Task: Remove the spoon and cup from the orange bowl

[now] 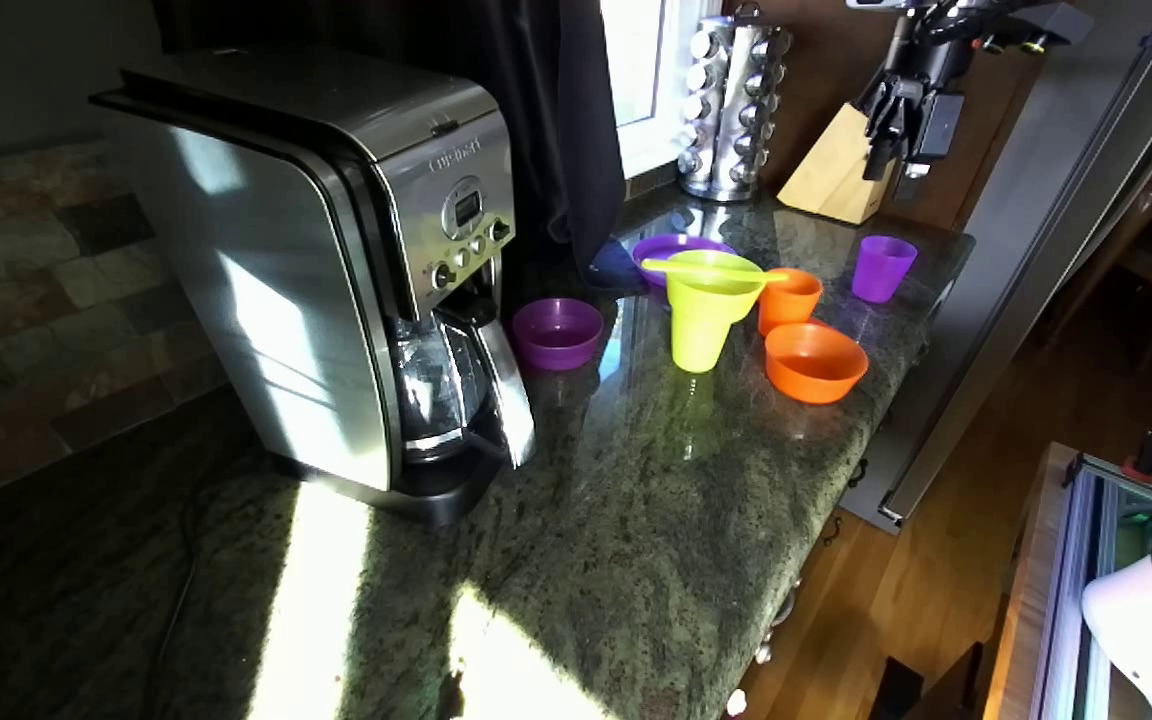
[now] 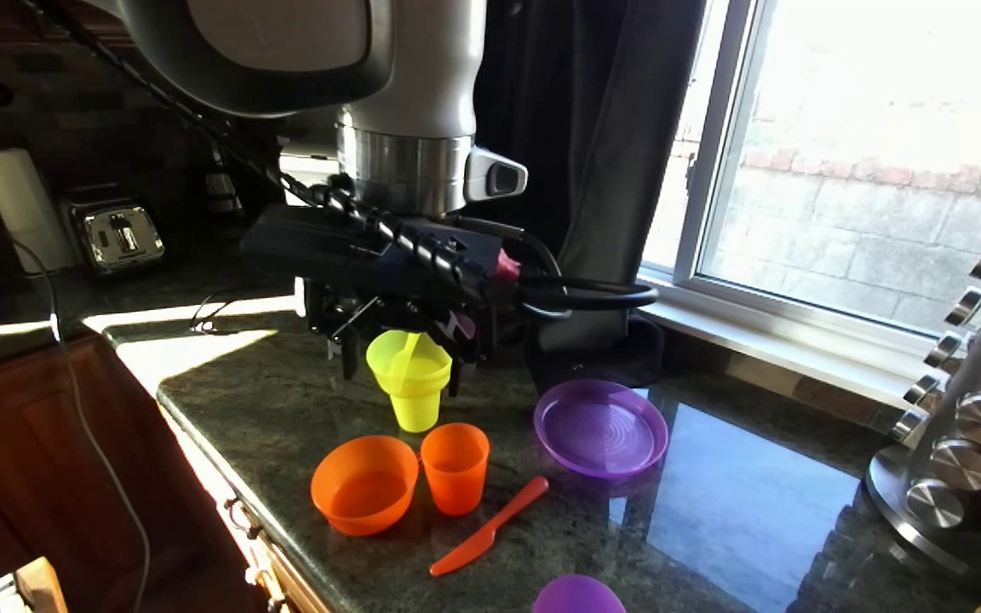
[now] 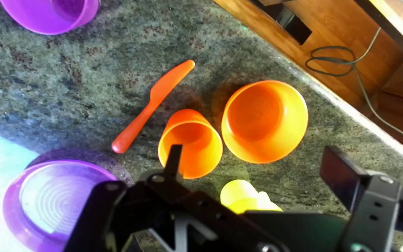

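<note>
The orange bowl (image 1: 814, 365) stands upright on the counter near its edge, with nothing inside; it also shows in an exterior view (image 2: 364, 489) and the wrist view (image 3: 257, 112). The orange cup (image 2: 456, 472) stands upright beside the bowl, outside it; the wrist view shows it too (image 3: 201, 150). An orange utensil (image 2: 490, 532) with a knife-like blade lies flat beside the cup, also in the wrist view (image 3: 149, 108); no orange spoon shape shows. My gripper (image 3: 252, 150) is open and empty, high above the counter, apart from everything (image 1: 894, 172); it also shows in an exterior view (image 2: 402, 375).
A yellow-green funnel-shaped cup (image 1: 698, 335) with a yellow-green utensil across its top stands near the orange cup. A purple plate (image 2: 601, 430), purple cup (image 1: 883, 268) and purple bowl (image 1: 557, 335) stand around. A coffee maker (image 1: 456, 250), spice rack (image 2: 963, 426) and knife block (image 1: 836, 170) flank them.
</note>
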Action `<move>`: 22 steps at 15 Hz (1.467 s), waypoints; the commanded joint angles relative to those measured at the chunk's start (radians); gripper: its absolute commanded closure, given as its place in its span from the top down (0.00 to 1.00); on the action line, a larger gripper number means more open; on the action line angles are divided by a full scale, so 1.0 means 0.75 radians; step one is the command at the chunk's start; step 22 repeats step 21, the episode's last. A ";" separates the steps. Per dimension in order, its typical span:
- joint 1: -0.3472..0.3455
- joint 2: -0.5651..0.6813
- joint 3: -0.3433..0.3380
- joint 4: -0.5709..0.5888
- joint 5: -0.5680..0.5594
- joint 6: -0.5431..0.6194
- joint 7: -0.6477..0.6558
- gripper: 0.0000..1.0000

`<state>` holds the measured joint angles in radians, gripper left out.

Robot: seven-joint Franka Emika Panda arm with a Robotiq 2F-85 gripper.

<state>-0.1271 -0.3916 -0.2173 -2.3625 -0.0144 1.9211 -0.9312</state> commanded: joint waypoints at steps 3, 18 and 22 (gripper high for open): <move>0.024 -0.082 -0.028 -0.045 0.046 0.021 -0.003 1.00; 0.026 -0.081 -0.024 -0.004 0.020 -0.001 0.023 1.00; 0.026 -0.081 -0.024 -0.004 0.020 -0.001 0.023 1.00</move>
